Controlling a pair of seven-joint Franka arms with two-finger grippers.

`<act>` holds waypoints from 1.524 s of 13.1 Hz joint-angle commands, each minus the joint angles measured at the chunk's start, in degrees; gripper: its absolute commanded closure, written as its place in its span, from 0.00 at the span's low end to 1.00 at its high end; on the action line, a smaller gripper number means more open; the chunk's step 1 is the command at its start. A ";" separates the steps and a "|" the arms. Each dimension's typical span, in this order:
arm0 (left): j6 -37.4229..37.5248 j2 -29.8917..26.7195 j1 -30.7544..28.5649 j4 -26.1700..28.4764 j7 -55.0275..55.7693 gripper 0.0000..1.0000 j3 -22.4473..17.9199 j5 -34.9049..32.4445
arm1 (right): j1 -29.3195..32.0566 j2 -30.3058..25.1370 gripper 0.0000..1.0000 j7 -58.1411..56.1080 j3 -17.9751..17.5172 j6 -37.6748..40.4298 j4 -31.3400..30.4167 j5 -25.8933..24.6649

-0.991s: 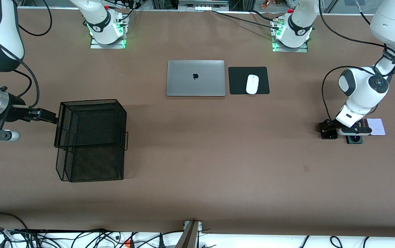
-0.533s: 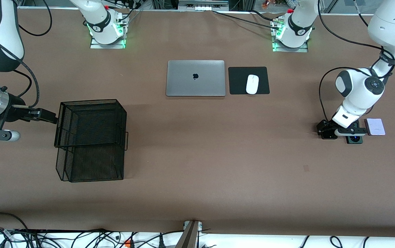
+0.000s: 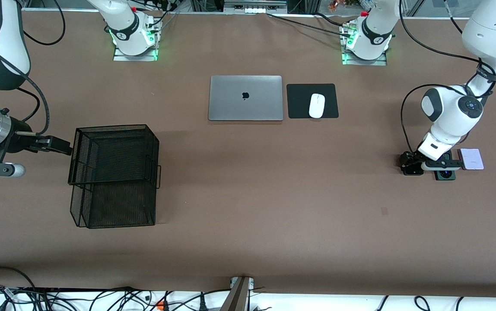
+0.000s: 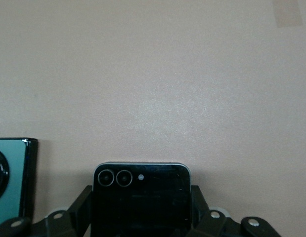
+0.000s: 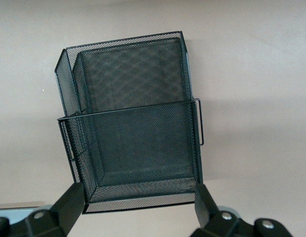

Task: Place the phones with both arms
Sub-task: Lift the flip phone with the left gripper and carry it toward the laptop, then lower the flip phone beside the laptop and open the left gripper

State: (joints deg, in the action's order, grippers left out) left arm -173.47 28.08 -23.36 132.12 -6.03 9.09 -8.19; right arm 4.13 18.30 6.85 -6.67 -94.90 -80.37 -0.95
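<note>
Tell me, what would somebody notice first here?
Probably the big black mesh basket at the right arm's end of the table, with the right gripper waiting open beside it. At the left arm's end, the left gripper is shut on a black phone, beside a green phone.

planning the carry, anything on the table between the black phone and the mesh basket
Nothing visible. The left gripper is shut on the black phone, and bare table runs from there to the basket. The laptop and mouse lie farther from the camera.
</note>
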 commanded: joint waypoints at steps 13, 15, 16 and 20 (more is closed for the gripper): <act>33.36 8.73 32.46 -33.65 46.25 0.99 4.36 -0.60 | 0.62 -1.33 0.01 -0.79 -0.36 -0.19 -1.11 0.87; 35.56 12.77 39.58 -40.15 51.35 1.00 4.01 -0.69 | 0.62 -1.33 0.01 -0.79 -0.36 -0.19 -1.11 0.87; 36.35 15.05 43.80 -43.67 53.64 1.00 2.44 -0.69 | 0.62 -1.33 0.01 -0.79 -0.36 -0.37 -1.11 0.87; 36.71 24.63 59.98 -57.02 57.70 1.00 -6.52 -0.43 | 0.62 -1.33 0.01 -0.70 -0.36 -0.46 -1.11 0.87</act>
State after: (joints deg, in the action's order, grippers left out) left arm -139.10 46.44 30.54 85.04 50.33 7.09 -8.18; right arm 4.14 18.30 6.85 -6.67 -94.98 -80.36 -0.95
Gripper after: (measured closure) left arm 0.198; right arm 0.009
